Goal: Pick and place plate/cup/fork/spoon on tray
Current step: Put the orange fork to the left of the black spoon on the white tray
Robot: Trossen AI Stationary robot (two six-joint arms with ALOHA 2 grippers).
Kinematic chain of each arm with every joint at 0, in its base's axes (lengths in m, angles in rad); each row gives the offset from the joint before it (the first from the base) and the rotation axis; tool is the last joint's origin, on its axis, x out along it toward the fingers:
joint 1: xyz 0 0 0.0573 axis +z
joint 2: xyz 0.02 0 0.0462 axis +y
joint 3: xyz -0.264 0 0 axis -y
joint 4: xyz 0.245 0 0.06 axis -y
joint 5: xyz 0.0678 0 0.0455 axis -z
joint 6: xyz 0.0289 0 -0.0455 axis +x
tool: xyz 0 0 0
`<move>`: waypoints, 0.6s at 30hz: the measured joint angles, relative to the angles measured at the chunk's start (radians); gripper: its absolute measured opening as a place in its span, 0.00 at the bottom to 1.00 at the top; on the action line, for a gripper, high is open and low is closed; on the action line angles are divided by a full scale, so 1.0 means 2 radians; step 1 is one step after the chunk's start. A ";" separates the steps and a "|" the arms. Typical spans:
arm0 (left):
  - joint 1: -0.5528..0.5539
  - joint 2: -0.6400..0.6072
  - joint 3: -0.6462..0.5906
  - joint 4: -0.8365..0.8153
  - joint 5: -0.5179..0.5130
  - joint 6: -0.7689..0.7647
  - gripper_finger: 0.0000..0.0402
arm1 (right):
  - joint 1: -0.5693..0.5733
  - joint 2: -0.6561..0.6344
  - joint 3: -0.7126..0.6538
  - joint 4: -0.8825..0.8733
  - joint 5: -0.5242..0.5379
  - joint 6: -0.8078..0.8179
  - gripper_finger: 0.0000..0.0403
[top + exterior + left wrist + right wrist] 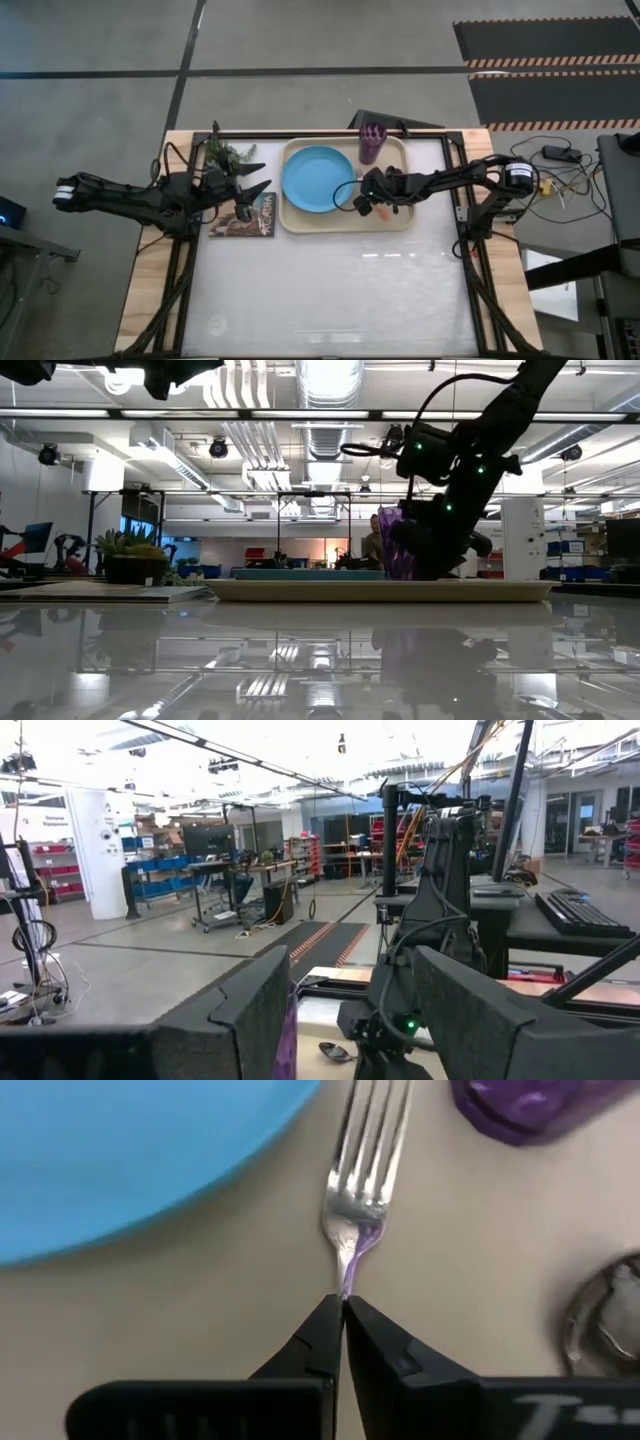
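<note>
The cream tray (394, 222) lies at the table's far side. On it sit the light-blue plate (318, 178) and, in its far right corner, the purple cup (372, 143). My right gripper (341, 1312) hangs over the tray between them, shut on the fork (363, 1150). The fork's tines point at the gap between plate (120, 1150) and cup (530, 1105). The spoon's bowl (605, 1320) lies on the tray beside the gripper. My left gripper (258, 180) stands open above the book at the tray's left, touching nothing. My right gripper pinches the fork's thin neck (347, 1280), just behind the tines, between its two fingertips. The fingers (305, 1345) slant down from the table's right side and lie along the fork. The orange handle end (383, 212) sticks out behind them. Whether the tines touch the tray, I cannot tell.
A small dark book (243, 216) lies left of the tray, under my left gripper. A potted plant (232, 155) stands at the far left. The near half of the table (330, 290) holds nothing in view. The table's black frame rails (466, 230) run along both sides.
</note>
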 joint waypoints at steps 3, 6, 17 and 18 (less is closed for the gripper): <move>0.000 0.000 -0.001 0.000 0.000 0.000 0.49 | 0.000 -0.009 0.000 -0.025 0.005 0.021 0.03; 0.000 0.001 -0.001 0.000 0.000 0.000 0.49 | 0.000 -0.024 -0.001 -0.045 0.004 0.032 0.03; 0.000 0.001 -0.002 0.000 0.000 0.000 0.49 | 0.007 -0.096 -0.002 -0.156 -0.026 0.067 0.03; 0.000 0.001 -0.002 0.000 0.000 0.000 0.49 | 0.012 -0.096 -0.003 -0.162 -0.027 0.068 0.03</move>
